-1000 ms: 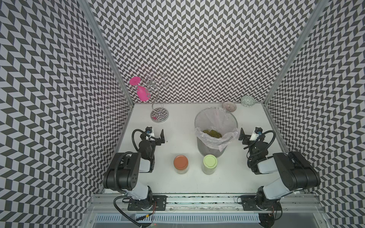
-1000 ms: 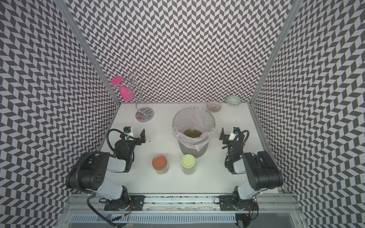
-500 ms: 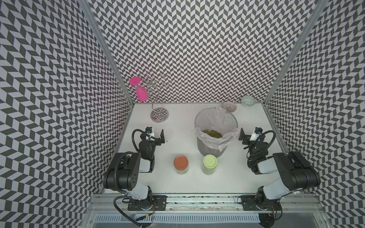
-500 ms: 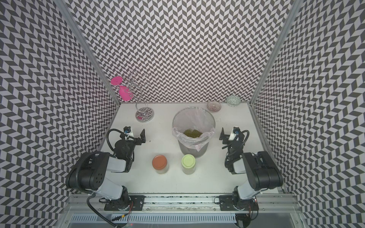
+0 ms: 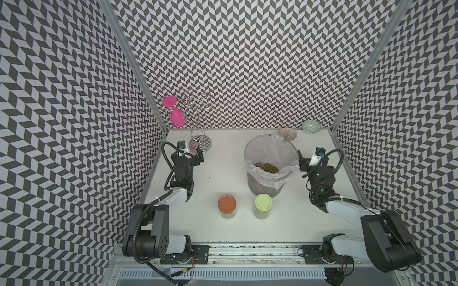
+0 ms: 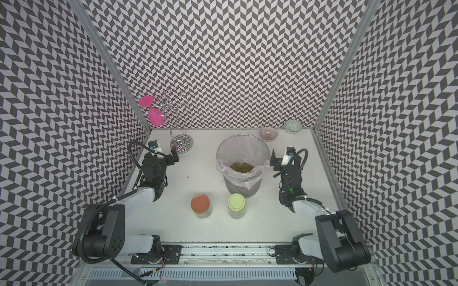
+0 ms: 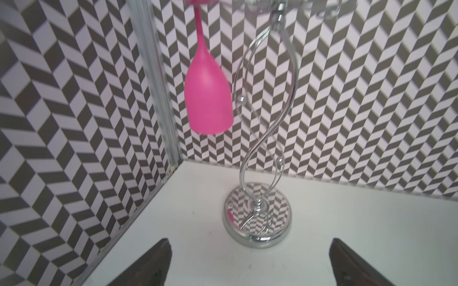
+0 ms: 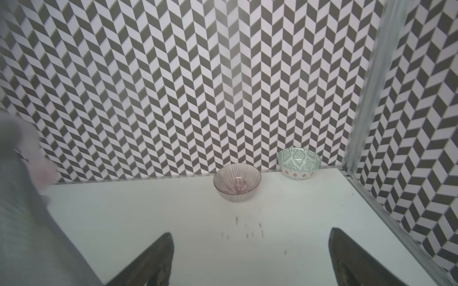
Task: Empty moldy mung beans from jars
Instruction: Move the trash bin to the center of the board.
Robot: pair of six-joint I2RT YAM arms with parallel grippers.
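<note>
Nothing has moved: orange-lidded jar (image 5: 226,203) and green-lidded jar (image 5: 263,201) stand near the lined bin (image 5: 260,189).
Left pincer (image 7: 249,244), right pincer (image 8: 250,234) released, empty; mung beans (image 5: 266,167) in bin.

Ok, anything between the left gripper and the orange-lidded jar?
Nothing visible does. Only table surface lies between the left gripper and the orange-lidded jar. The chrome stand is beyond its open fingers, away from the jar; the green-lidded jar stands apart on the jar's other side.
</note>
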